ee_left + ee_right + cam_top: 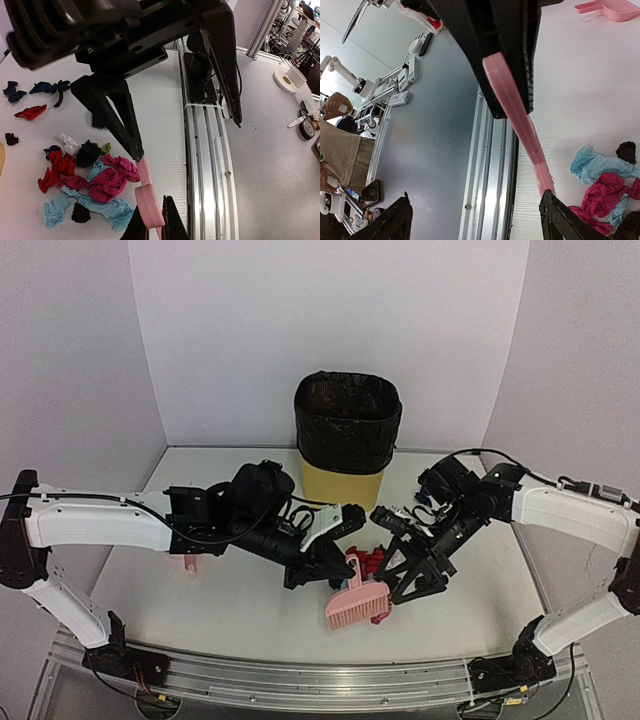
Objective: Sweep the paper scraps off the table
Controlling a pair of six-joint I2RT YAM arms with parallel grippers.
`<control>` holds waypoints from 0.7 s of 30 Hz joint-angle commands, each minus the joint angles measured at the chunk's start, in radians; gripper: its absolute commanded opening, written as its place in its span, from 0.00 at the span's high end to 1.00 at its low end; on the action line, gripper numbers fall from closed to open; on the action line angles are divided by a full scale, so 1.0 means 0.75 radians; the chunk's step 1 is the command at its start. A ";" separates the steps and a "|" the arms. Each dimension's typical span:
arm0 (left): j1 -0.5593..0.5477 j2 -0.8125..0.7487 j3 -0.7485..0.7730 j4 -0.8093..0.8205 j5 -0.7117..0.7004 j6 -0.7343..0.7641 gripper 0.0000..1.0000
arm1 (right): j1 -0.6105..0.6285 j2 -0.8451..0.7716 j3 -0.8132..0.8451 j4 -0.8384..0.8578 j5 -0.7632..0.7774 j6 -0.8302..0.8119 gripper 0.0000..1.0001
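Note:
The paper scraps (100,182) lie in a loose pile of red, pink, light blue, black and white bits on the table (160,100), behind and below the brush. A few more lie apart, among them a navy one (12,91) and a red one (31,112). The pile also shows in the top view (372,560) and the right wrist view (605,185). My left gripper (152,210) is shut on a pink brush (357,607) above the pile. My right gripper (475,200) is wide open. One of its fingertips (555,210) touches the brush's far end.
A yellow bin with a black liner (348,435) stands at the back of the table. A pink dustpan (612,9) lies on the table under the left arm (190,563). The metal rail (207,165) runs along the front edge close to the brush.

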 commanded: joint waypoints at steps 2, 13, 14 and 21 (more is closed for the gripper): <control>0.007 -0.072 0.048 0.101 0.102 -0.031 1.00 | 0.046 0.037 0.053 -0.100 0.011 -0.113 0.18; 0.007 -0.091 0.035 0.056 0.153 -0.004 1.00 | 0.055 -0.004 0.070 -0.097 0.076 -0.118 0.20; 0.007 -0.093 0.029 0.047 0.154 0.001 1.00 | 0.055 -0.031 0.067 -0.095 0.085 -0.117 0.20; 0.008 -0.065 0.058 -0.028 0.270 0.016 1.00 | 0.055 -0.110 0.070 -0.067 0.215 -0.058 0.20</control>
